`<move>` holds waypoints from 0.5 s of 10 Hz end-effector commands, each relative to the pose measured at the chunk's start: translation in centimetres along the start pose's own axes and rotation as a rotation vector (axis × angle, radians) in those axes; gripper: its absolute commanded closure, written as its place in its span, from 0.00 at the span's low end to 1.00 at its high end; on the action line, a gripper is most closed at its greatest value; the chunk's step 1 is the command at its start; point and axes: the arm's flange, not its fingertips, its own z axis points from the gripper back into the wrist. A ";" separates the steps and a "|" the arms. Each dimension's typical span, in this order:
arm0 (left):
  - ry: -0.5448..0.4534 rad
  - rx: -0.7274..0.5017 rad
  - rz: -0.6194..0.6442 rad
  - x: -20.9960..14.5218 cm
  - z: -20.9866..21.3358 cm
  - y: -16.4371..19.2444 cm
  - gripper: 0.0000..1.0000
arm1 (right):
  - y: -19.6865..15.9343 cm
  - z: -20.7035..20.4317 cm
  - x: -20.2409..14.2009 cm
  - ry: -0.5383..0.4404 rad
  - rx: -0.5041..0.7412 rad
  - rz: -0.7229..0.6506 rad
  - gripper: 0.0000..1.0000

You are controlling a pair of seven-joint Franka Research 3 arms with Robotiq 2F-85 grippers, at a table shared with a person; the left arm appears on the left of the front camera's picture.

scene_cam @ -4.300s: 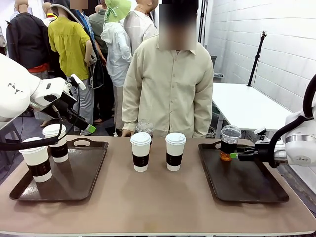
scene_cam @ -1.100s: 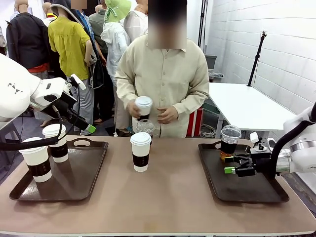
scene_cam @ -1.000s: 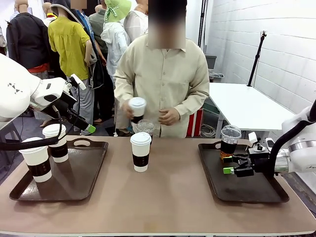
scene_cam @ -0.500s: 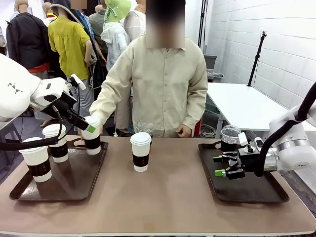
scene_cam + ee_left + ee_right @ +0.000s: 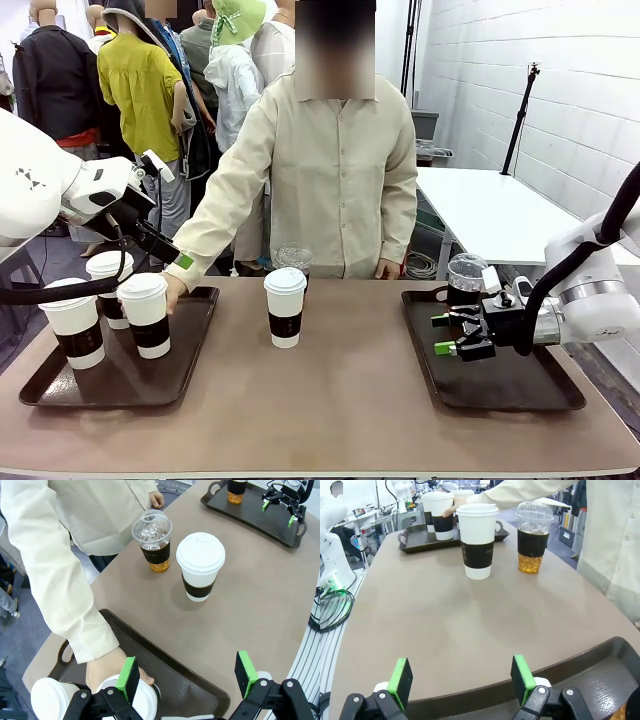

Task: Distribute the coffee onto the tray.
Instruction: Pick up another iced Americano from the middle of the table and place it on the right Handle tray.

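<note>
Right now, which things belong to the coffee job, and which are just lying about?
Job: left tray; on it front white cup, rear white cup, third white cup in the person's hand; mid-table white cup; mid-table clear cup; right tray; right-tray clear cup.
Lying about: white side table; black stand; loose cables.

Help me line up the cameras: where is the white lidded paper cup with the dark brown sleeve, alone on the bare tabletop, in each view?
Front view: the white lidded paper cup with the dark brown sleeve stands at picture centre.
Left wrist view: the cup sits upper middle, right of centre.
Right wrist view: the cup stands top centre.
Shared landmark: the clear plastic dome-lidded cup of amber drink close beside it.
</note>
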 end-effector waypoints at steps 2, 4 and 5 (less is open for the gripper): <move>-0.012 -0.015 0.005 -0.2 -0.1 0.2 0.00 | 0.3 -0.1 -0.1 -0.001 0.002 -0.004 0.00; -0.012 -0.015 0.005 -0.2 -0.1 0.2 0.00 | 0.3 -0.1 -0.1 -0.001 0.002 -0.004 0.00; -0.012 -0.015 0.005 -0.2 -0.1 0.2 0.00 | 0.3 -0.1 -0.1 -0.001 0.002 -0.004 0.00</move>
